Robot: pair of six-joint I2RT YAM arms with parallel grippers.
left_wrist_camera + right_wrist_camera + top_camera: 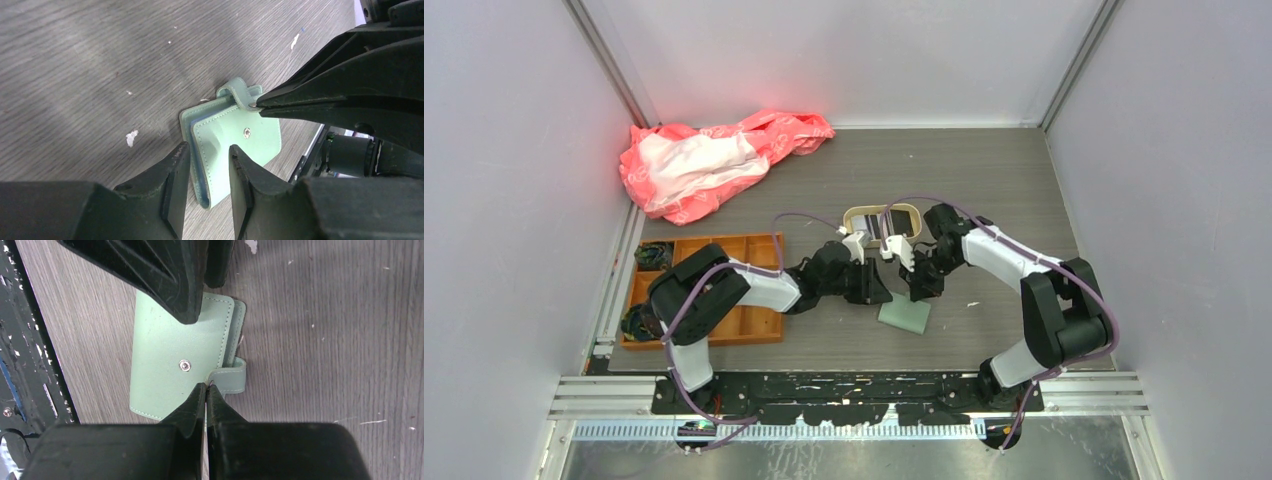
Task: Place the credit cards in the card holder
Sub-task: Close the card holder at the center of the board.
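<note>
The card holder (905,316) is a sage-green wallet lying folded on the table; it also shows in the left wrist view (250,142) and the right wrist view (165,350). My right gripper (206,388) is shut on the end of its snap strap (232,381), and its tips show in the left wrist view (261,104). My left gripper (209,152) is open, its fingers (176,170) either side of the wallet's folded edge, with gaps showing. Dark and pale credit cards (880,228) lie in the beige tray (913,213), partly hidden by the wrists.
An orange compartment tray (724,290) stands at the left, holding small dark items. A crumpled pink and white bag (714,160) lies at the back left. The enclosure walls are close on both sides. Small white flecks (131,137) lie on the table.
</note>
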